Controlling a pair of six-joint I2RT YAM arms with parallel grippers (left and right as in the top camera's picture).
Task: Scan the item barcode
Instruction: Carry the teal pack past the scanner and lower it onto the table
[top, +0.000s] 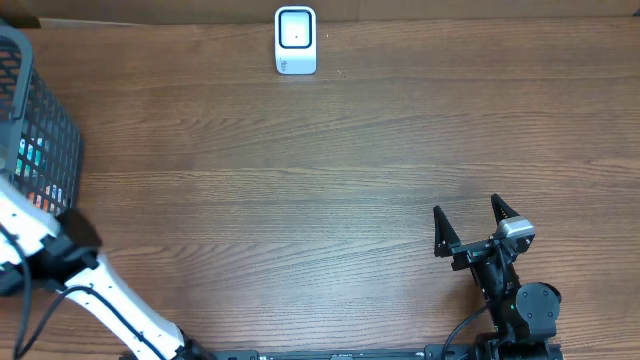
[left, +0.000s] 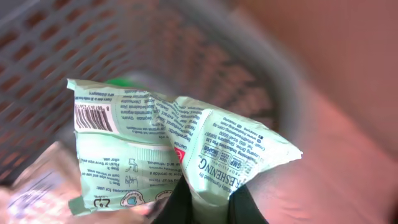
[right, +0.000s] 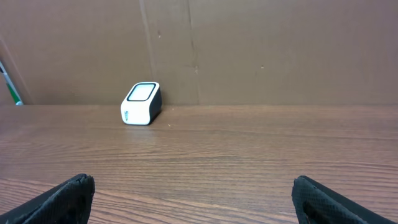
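Only the left wrist view shows the left tool (left: 208, 202) closed on a pale green packet (left: 155, 149), pinching its crumpled lower edge above the grey basket (left: 261, 74); the packet's barcode (left: 93, 117) faces the camera at its upper left; the overhead view hides packet and grip, showing the basket at the left edge of the table (top: 300, 200) and the white scanner (top: 295, 40) at the far edge, well apart; the right tool (top: 467, 208) sits front right, fingers spread wide, holding nothing; its wrist view faces the scanner.
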